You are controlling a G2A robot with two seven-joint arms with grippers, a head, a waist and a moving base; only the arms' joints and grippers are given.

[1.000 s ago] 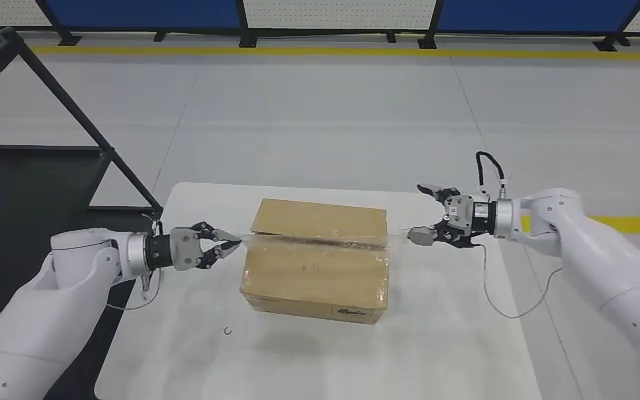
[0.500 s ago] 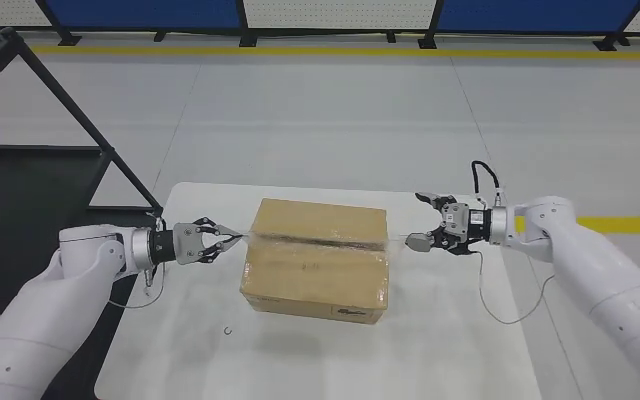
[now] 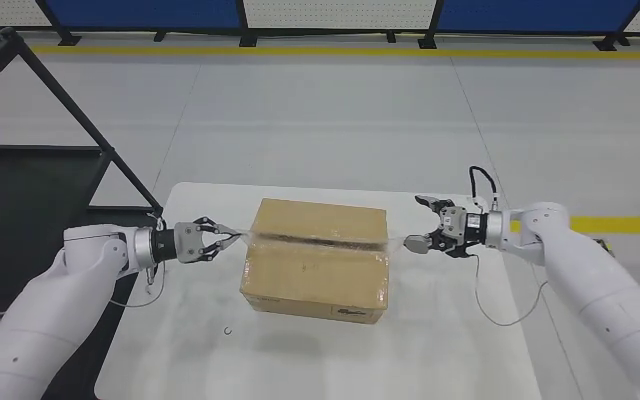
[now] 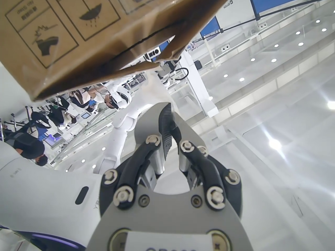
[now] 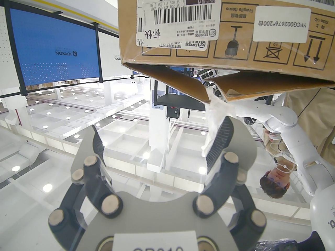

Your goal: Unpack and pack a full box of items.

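A brown cardboard box (image 3: 315, 262) lies in the middle of the white table (image 3: 440, 350), its top flaps closed under a strip of clear tape (image 3: 318, 240) along the seam. My left gripper (image 3: 222, 238) is at the box's left end, shut on the loose end of that tape; in the left wrist view the pads (image 4: 165, 121) press together below the box (image 4: 78, 27). My right gripper (image 3: 421, 223) is at the box's right end and stands open. In the right wrist view (image 5: 161, 129), a strand of tape (image 5: 213, 116) runs from the flap seam and clings to one finger pad.
A small dark hook-shaped piece (image 3: 229, 331) lies on the table in front of the box's left corner. A thin cable (image 3: 500, 305) hangs from my right arm over the table. A black metal frame (image 3: 70, 100) stands off the table at the left.
My right gripper has come slightly closer to the box's right end and a little lower. My left gripper has barely shifted and keeps hold of the tape.
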